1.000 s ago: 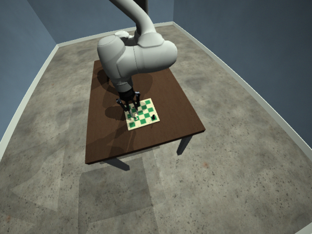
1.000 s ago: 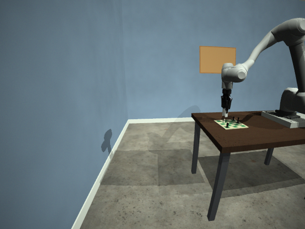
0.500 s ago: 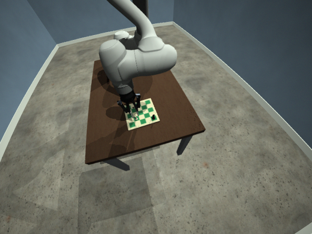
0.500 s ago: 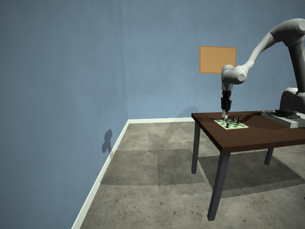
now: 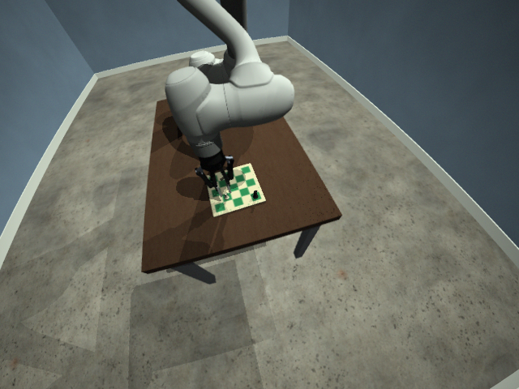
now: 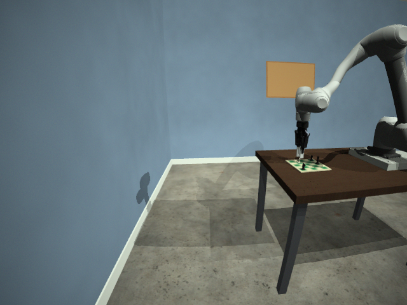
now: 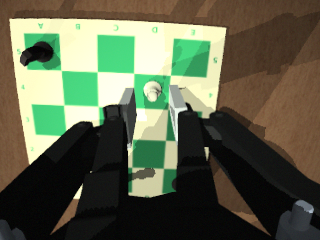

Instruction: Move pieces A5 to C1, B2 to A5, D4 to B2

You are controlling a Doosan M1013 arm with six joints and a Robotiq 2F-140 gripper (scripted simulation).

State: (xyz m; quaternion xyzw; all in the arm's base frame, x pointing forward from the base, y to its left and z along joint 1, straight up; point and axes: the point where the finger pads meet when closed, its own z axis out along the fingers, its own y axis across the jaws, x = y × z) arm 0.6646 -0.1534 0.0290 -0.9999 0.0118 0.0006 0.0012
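Table (image 5: pixel 293 180) (image 6: pixel 344 183) (image 7: pixel 280 65) nearest; board (image 5: pixel 228 205) (image 6: pixel 324 169) (image 7: pixel 116 82) inside its left edge. Gripper (image 5: pixel 224 192) (image 6: pixel 299 156) (image 7: pixel 152 100) spread part-way, holding nothing, astride white pawn (image 5: pixel 226 196) (image 6: pixel 299 161) (image 7: pixel 152 91), upright on D4! Black piece (image 5: pixel 255 194) (image 6: pixel 303 166) (image 7: pixel 45 51) on A5: first two moves probably done. Pawn to B2, then retreat, left.

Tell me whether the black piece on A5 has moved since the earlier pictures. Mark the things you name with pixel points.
No. The black piece (image 5: pixel 255 194) (image 6: pixel 303 166) (image 7: pixel 45 52) has shifted in no direction against the board (image 5: pixel 238 202) (image 6: pixel 315 169) (image 7: pixel 116 54): it stands on the same corner square.
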